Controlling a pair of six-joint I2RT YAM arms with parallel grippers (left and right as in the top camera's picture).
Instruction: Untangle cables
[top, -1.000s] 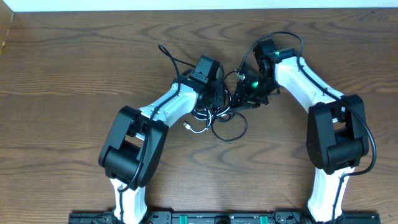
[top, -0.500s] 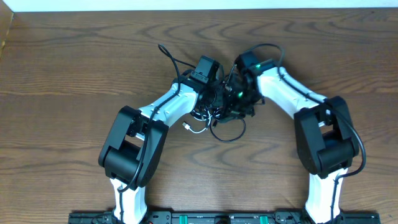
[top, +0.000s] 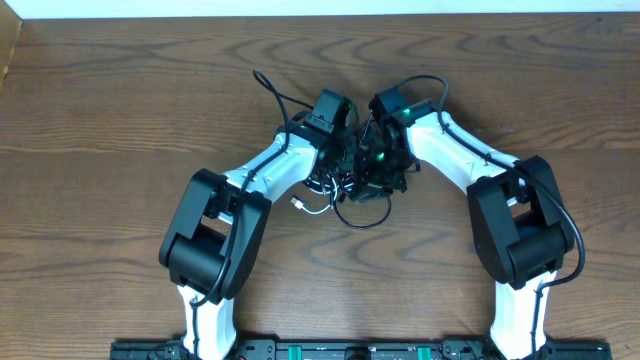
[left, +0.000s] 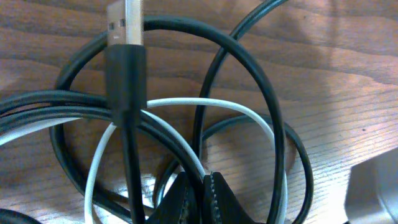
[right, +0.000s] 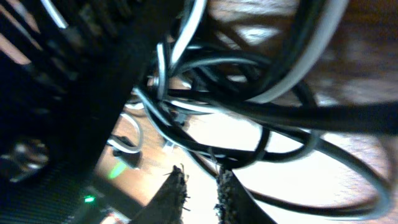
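**Cables (top: 347, 190): one black, one white, heaped between two claws**

Left claw (left: 202, 194): dark, wedge-shaped tips pressed together along a thin seam. Whether a strand is nipped there cannot be told.

Right claw (right: 200, 186): two tapering tips with serrated edges, parted by a narrow slit. Bright desk (right: 236, 134) shows through the slit and nothing lies in it.

Black cord (left: 274, 112): thin and round, with a smooth sheath and a dull sheen.
- It lies in several overlapping oval loops, flat on the wood just above the left claw's tips.
- One end carries a plug (left: 125, 62), a rectangular bright-metal shell followed by a long matte black moulded sleeve.
- The plug rests across the loops, and its lead runs down beside the left claw's tips.
- In the right wrist view, blurred strands of this cord (right: 323, 118) cross just above that claw's tips.

White cord (left: 217, 104): thin and glossy.
- One arch is interlaced with the black loops and crosses the plug's lead.
- In the right wrist view it curves over the black strands (right: 311, 68).
- From overhead, a small white plug end (top: 303, 204) lies just left of the heap.

Location: the heap sits mid-desk between the two wrists, with one black loop spilling toward the near edge.

Desk (top: 120, 120): brown, with a broad wavy wood grain and a matte surface.

Left arm (top: 270, 170) and right arm (top: 460, 150): white shells with black joints. Both are angled inward, and the wrists nearly meet over the heap.
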